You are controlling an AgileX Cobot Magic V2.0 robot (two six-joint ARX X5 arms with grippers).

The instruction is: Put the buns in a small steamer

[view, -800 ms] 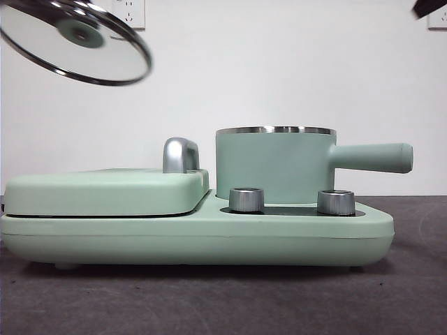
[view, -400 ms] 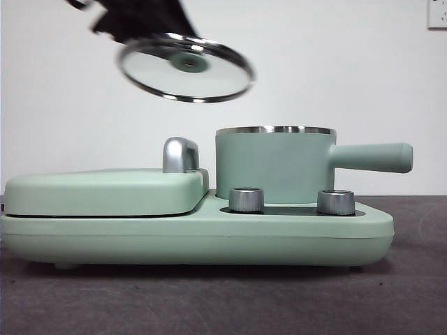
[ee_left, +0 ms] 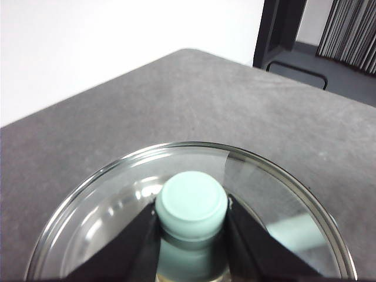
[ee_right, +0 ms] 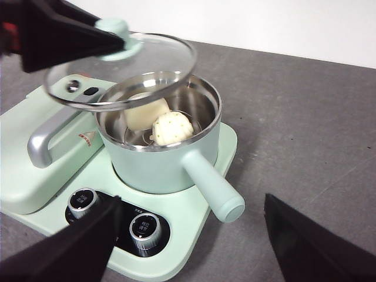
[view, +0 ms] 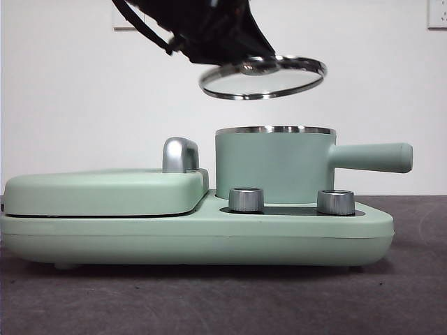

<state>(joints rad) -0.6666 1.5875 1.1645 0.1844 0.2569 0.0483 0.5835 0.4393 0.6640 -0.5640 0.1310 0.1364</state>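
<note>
Dark grey table (view: 412, 293) fills the foreground beneath a plain white wall. On it sits a mint-green cooking appliance (view: 195, 234), and the small steamer (view: 276, 167) stands on the appliance's control end, its straight side handle (view: 370, 157) pointing away from the flat hinged griddle (view: 105, 192) beside it. Two silver dials (view: 246, 199) sit on the appliance just in front of the steamer. A chrome handle (view: 180, 155) rises from the griddle near the steamer's wall.

Both buns (ee_right: 158, 120) lie inside the steamer on its metal rack, touching each other: the smooth one (ee_right: 144, 114) farther from the side handle, the twisted, flecked one (ee_right: 172, 129) nearer to it.

Above the steamer's open steel rim, not touching it, the glass lid (view: 263, 77) hangs slightly tilted. The left hand (ee_left: 191, 235) grips the lid's green knob (ee_left: 191, 204), one black jaw pressed against each side of it.

The right hand (ee_right: 188, 247) is held in the air above the table, out beyond the dials, its jaws spread wide apart and holding nothing.
</note>
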